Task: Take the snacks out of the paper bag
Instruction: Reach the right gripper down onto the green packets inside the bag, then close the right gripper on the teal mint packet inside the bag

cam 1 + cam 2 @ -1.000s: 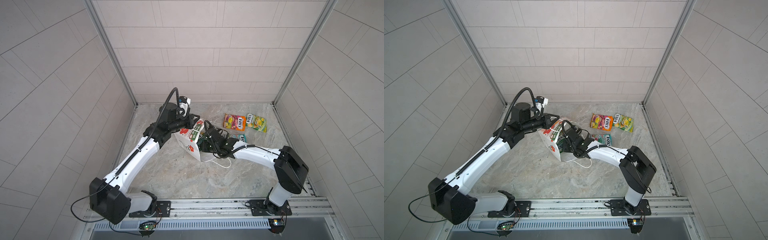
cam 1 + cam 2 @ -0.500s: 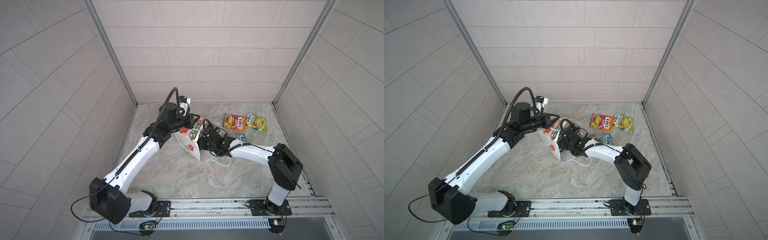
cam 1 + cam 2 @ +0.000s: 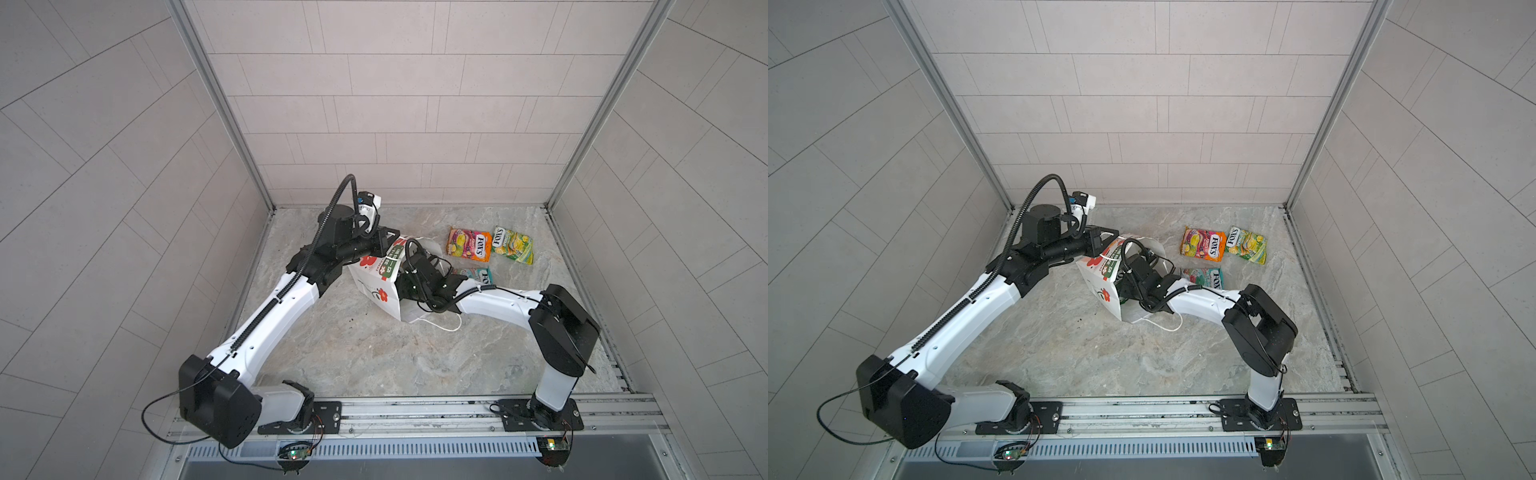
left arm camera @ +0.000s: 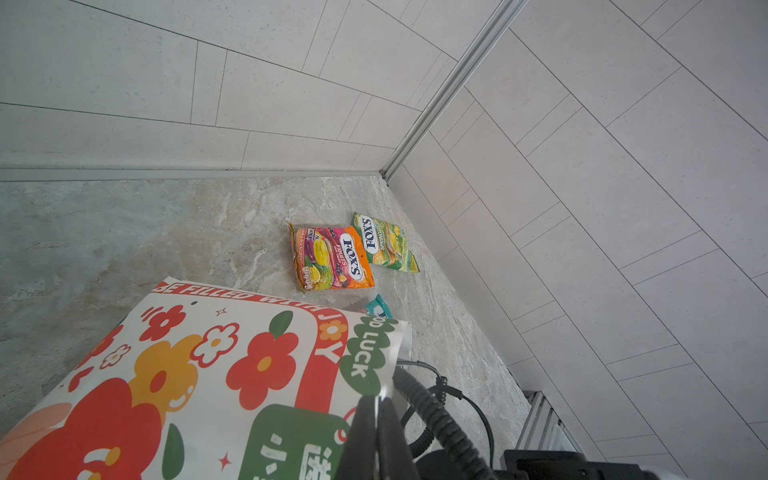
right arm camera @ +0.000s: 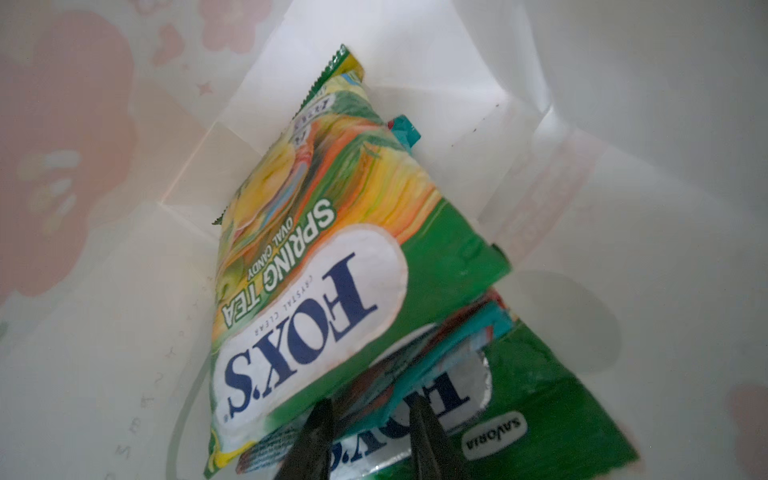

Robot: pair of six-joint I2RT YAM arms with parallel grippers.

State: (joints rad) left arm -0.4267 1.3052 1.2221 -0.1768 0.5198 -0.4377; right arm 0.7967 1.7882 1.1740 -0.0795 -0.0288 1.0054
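The white paper bag (image 3: pixel 376 286) (image 3: pixel 1100 282) (image 4: pixel 208 374) leans on its side, mouth toward the right arm. My left gripper (image 3: pixel 390 245) (image 4: pixel 376 401) is shut on the bag's upper rim. My right gripper (image 5: pixel 374 415) is inside the bag and hidden in both top views. It is open, its fingers either side of a teal packet's (image 5: pixel 436 353) edge. A green-yellow packet (image 5: pixel 316 257) lies over the teal one and another green one (image 5: pixel 540 395) under it. On the floor lie three snacks: orange-pink (image 3: pixel 469 249), green-yellow (image 3: pixel 513 245) and teal (image 3: pixel 478 275).
The bag's white cord handle (image 3: pixel 446 328) trails on the marble floor (image 3: pixel 374 353) in front of the bag. Tiled walls close in the back and both sides. A metal rail (image 3: pixel 415 411) with both arm bases runs along the front edge.
My right arm has pushed a little deeper into the bag's mouth. The left arm and the bag have stayed where they were.
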